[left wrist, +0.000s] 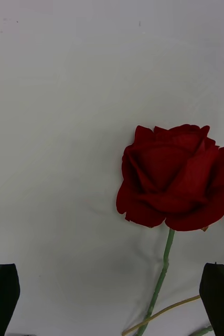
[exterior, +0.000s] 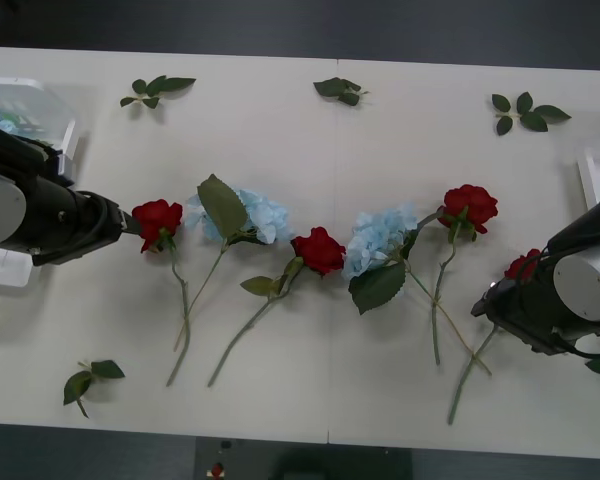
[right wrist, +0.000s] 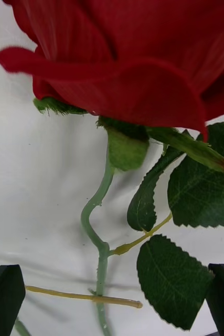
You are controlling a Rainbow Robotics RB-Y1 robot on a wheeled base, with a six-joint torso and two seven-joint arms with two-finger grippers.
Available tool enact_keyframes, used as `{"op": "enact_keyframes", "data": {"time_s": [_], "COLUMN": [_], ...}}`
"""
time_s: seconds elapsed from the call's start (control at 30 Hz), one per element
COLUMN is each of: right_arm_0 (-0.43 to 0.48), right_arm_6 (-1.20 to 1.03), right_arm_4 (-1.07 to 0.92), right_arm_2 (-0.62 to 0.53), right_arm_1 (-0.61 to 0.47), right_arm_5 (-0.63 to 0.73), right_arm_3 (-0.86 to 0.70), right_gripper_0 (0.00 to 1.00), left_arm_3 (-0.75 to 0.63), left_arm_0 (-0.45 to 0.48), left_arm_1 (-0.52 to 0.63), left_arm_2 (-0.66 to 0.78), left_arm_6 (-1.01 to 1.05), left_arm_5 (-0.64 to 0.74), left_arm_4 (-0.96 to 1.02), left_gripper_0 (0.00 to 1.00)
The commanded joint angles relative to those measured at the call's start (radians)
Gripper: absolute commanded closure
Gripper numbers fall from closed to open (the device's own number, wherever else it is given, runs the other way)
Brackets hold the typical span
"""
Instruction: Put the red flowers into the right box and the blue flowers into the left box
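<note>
Left gripper [left wrist: 112, 299] spread wide, grasping nothing, poised just beside the leftmost rose [exterior: 157, 221] near the table's [exterior: 280, 120] left edge. Right gripper [right wrist: 112, 299] likewise parted and empty, low over the rightmost rose [exterior: 523, 266], stem running between its fingers [right wrist: 4, 296]. That bloom half hidden behind the right arm. Left box [exterior: 40, 105] cut off at the far-left corner; right box [exterior: 598, 175] a mere sliver at the right edge. Counted across the table's middle: four red flowers, two blue flowers [exterior: 378, 238], five loose leaf sprigs [exterior: 155, 90] around its edges.

One overhead cam, two wrist cams.
Front looks down on the white bench [exterior: 310, 130]; both wrist views sit close over it.
</note>
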Motion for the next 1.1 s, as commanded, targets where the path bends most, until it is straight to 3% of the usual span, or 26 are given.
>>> {"op": "enact_keyframes", "data": {"time_s": [0.03,0.8,1.1], "right_arm_0": [-0.013,-0.033,-0.033], "right_arm_6": [0.072,0.175,0.192], "right_arm_4": [-0.003,0.014,0.022], "right_arm_2": [-0.011,0.003,0.003], "right_arm_1": [0.004,0.042,0.058], "right_arm_5": [-0.002,-0.096,-0.116], "right_arm_3": [0.000,0.118,0.139], "right_gripper_0": [0.00,0.00,0.00], "left_arm_3": [-0.016,0.011,0.119], "left_arm_0": [-0.052,-0.111,-0.167], "left_arm_1": [-0.013,-0.172,-0.235], "left_arm_2": [-0.065,-0.222,-0.286], "left_arm_6": [0.027,0.174,0.186], "left_arm_5": [-0.012,-0.018,-0.019], "left_arm_4": [-0.087,-0.299,-0.380], "left_gripper_0": [0.00,0.00,0.00]}}
